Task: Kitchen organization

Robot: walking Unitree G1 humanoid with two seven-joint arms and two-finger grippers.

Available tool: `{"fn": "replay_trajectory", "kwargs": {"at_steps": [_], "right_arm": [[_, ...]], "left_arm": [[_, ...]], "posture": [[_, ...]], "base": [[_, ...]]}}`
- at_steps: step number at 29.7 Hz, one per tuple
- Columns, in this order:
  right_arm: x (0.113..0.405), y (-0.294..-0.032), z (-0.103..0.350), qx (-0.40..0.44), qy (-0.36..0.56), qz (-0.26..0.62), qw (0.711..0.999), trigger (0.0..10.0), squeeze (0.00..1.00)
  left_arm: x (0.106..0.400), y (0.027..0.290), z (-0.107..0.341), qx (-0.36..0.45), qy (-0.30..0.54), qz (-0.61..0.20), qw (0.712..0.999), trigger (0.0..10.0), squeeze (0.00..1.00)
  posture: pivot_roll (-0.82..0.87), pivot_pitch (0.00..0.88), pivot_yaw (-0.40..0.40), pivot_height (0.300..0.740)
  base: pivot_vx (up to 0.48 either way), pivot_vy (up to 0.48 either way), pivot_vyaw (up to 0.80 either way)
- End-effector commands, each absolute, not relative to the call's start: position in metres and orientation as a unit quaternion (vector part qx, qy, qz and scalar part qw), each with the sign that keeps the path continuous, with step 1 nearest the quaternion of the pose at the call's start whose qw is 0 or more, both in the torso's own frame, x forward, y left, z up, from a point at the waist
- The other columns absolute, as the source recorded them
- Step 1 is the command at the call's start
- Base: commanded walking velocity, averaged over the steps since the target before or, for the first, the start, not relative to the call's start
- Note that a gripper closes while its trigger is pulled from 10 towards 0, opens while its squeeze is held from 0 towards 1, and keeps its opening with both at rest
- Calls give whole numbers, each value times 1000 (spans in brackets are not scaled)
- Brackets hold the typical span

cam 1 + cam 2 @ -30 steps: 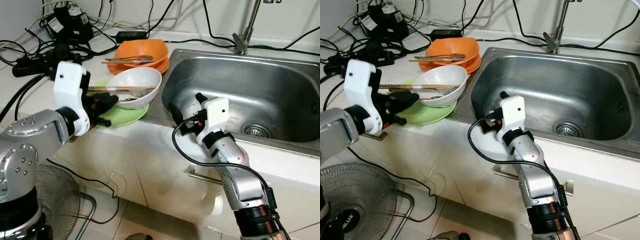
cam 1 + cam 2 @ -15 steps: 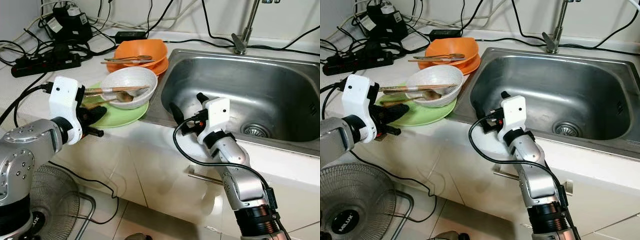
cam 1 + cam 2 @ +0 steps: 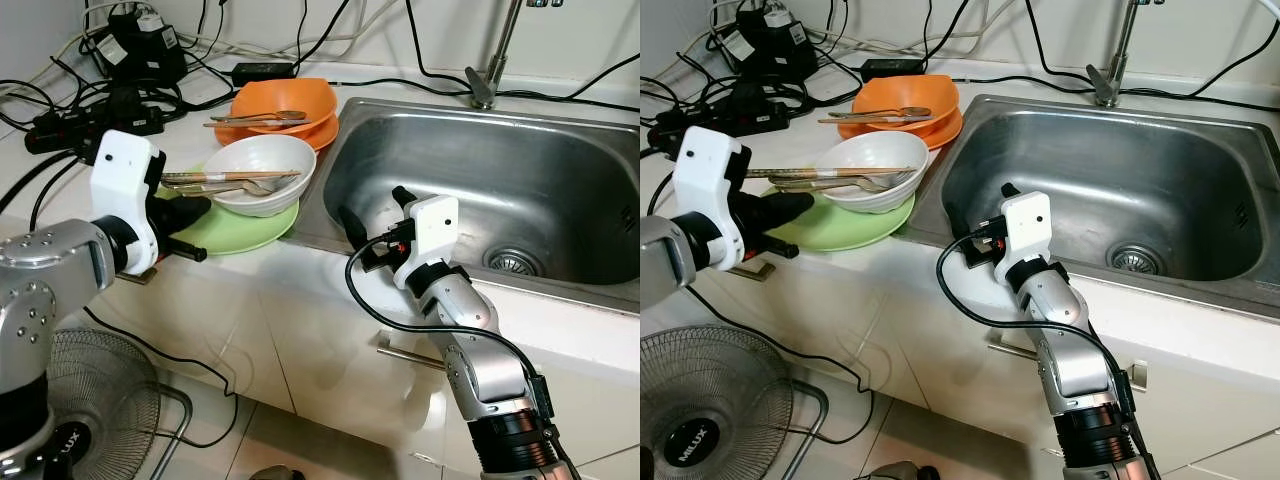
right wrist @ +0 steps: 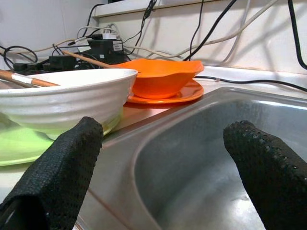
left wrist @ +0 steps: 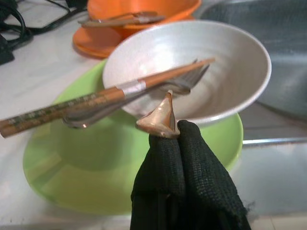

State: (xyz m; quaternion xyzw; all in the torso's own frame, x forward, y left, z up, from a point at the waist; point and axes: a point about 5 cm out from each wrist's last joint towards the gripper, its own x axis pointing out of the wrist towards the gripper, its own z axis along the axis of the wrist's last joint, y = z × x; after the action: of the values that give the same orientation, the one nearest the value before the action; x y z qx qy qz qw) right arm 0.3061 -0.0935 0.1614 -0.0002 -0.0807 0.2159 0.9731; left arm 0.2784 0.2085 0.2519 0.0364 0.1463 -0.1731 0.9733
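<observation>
Dishes sit stacked on the white counter (image 3: 250,300) left of the sink (image 3: 520,190): a glossy white ceramic bowl (image 3: 262,176), round with faint ribbing on its outer wall, rests on a flat lime-green plate (image 3: 235,228). Brown wooden chopsticks (image 3: 225,176) with a pale band lie across the bowl rim, alongside a metal fork (image 5: 184,82). Farther back, a shallow orange bowl (image 3: 285,100) sits on an orange plate (image 3: 325,130), with utensils laid across it, type hard to tell.

Left gripper (image 5: 165,132) is at the near-left edge of the green plate, its black textured fingers pressed together on a small brown spoon-like piece (image 5: 160,117), shiny and pointed; exact object unclear. It hangs just over the plate, near the white bowl.

Right gripper (image 3: 372,220) is at the sink's near-left rim, fingers (image 4: 57,172) spread wide apart, holding nothing; one over the rim, the other over the basin.

Sink is brushed stainless steel, rounded rectangle, drain (image 3: 515,262) at right, faucet (image 3: 490,60) at the far edge. Black cables and power bricks (image 3: 140,50) clutter the far-left counter. A wire-guard fan (image 3: 100,400) stands on the floor at lower left.
</observation>
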Motion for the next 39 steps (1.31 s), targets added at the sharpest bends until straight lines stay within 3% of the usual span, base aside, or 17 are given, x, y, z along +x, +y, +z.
{"fn": "replay_trajectory", "kwargs": {"at_steps": [1, 2, 3, 4, 5, 14, 21, 26, 39], "right_arm": [[307, -91, 163, 2, -83, 219, 972, 10000, 0], [307, -91, 163, 2, -84, 219, 972, 10000, 0], [307, -91, 163, 2, -83, 219, 972, 10000, 0], [307, -91, 163, 2, -83, 219, 972, 10000, 0], [307, -91, 162, 2, -83, 219, 972, 10000, 0], [308, -92, 163, 1, -84, 219, 972, 10000, 0], [308, -91, 162, 2, -83, 219, 972, 10000, 0], [308, -91, 162, 2, -83, 220, 972, 10000, 0], [309, -92, 162, -1, -83, 220, 972, 10000, 0]], "left_arm": [[280, 211, 256, 34, 133, -166, 976, 3686, 0], [281, 211, 258, 34, 124, -164, 978, 7490, 0], [282, 210, 258, 29, 119, -165, 979, 10000, 0], [282, 210, 258, 26, 115, -166, 979, 10000, 0], [282, 209, 259, 17, 109, -165, 980, 10000, 1000], [281, 205, 264, 14, 95, -181, 979, 10000, 1000], [284, 198, 276, 41, 22, -186, 981, 10000, 1000], [280, 178, 273, 42, -12, -203, 978, 10000, 1000], [276, 167, 265, 43, -9, -210, 977, 10000, 1000]], "posture": [[17, 44, 96, 740], [16, 44, 95, 740], [16, 45, 95, 740], [16, 45, 95, 740], [16, 45, 93, 740], [17, 42, 91, 740], [17, 41, 93, 740], [17, 40, 91, 740], [15, 34, 89, 740]], "base": [[0, 0, 0], [0, 0, 0], [0, 0, 0], [0, 0, 0], [0, 0, 0], [0, 0, 0], [0, 0, 0], [0, 0, 0], [0, 0, 0]]}}
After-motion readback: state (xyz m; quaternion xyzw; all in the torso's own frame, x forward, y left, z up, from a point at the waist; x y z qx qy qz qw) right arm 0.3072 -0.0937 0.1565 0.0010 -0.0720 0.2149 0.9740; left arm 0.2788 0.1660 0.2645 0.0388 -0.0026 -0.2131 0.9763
